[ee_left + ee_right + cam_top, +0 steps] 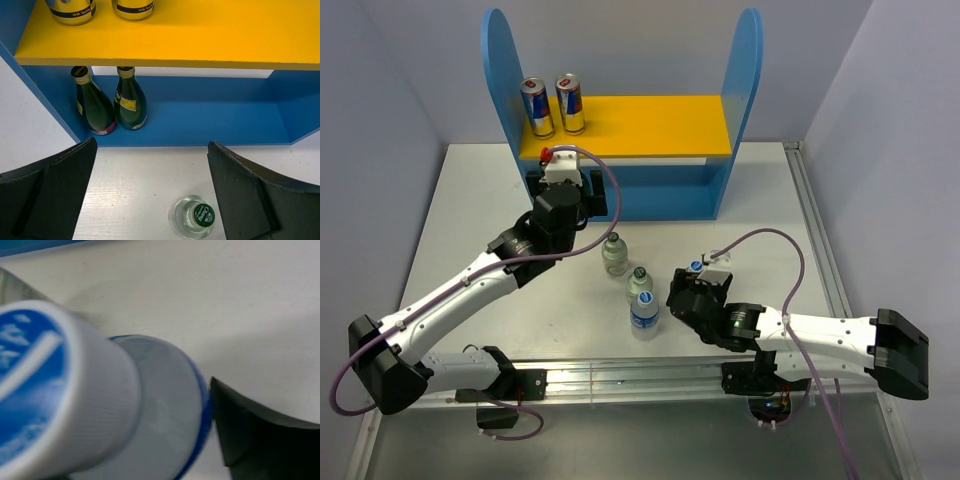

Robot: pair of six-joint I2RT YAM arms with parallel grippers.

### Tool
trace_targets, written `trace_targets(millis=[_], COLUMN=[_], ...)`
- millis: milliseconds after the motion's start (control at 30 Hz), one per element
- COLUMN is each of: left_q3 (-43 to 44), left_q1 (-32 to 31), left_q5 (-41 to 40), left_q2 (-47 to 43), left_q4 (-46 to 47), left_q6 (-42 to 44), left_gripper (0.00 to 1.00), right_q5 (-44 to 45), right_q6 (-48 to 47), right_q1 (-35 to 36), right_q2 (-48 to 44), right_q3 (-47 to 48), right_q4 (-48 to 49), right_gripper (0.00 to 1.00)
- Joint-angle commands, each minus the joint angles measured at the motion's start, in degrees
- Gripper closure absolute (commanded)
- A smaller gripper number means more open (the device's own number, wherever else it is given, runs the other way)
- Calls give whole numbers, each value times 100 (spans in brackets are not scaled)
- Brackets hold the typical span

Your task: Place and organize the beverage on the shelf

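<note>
The shelf [745,90] stands at the back, with two cans [552,104] on its yellow upper board [210,35]. On the table stand two pale-green dark-capped bottles [615,253] [640,282] and a blue-labelled water bottle [644,315]. My left gripper [567,190] hovers open before the shelf; one dark-capped bottle [195,217] stands below it, near the right finger [250,195]. My right gripper [692,282] is open around a second water bottle [155,405]. One finger [250,435] lies beside that bottle's side; the other is hidden behind its cap.
Two dark green gold-necked bottles [92,107] [131,102] stand at the left end of the shelf's blue bottom board [210,125]. A metal rail [620,378] runs along the table's near edge. Walls close in on both sides.
</note>
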Motion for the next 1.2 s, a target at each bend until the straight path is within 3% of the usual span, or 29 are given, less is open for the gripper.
trace_targets(millis=[0, 67, 100, 200, 333, 433, 600, 700, 933, 1167], left_q3=[-85, -129, -155, -208, -340, -516, -805, -894, -894, -903], left_q1=[-30, -21, -30, -56, -100, -109, -126, -126, -126, -126], left_q5=[3, 12, 30, 4, 38, 126, 188, 214, 241, 56], left_q2=[-186, -230, -239, -265, -283, -327, -450, -459, -397, -353], left_q4=[325, 352, 369, 396, 509, 668, 879, 958, 958, 1099], left_q6=[21, 3, 3, 12, -41, -94, -129, -111, -120, -24], left_gripper=[1, 1, 1, 1, 1, 1, 1, 1, 1, 1], right_q5=[664, 805, 858, 1121, 1491, 1063, -553, -916, -1277, -1365], right_q6=[119, 241, 259, 233, -310, -1574, -2473, -2746, -3150, -3396], right_q1=[63, 72, 63, 72, 19, -375, -2035, -2642, -3214, -3514], right_q2=[214, 258, 259, 259, 346, 626, 1268, 1848, 3245, 3704], right_q3=[-36, -27, -1, 174, 621, 833, 1036, 1343, 2458, 3057], right_q4=[384, 323, 270, 139, 435, 1498, 3046, 3511, 3917, 3996], right_gripper=[17, 39, 62, 100, 100, 100, 100, 100, 100, 100])
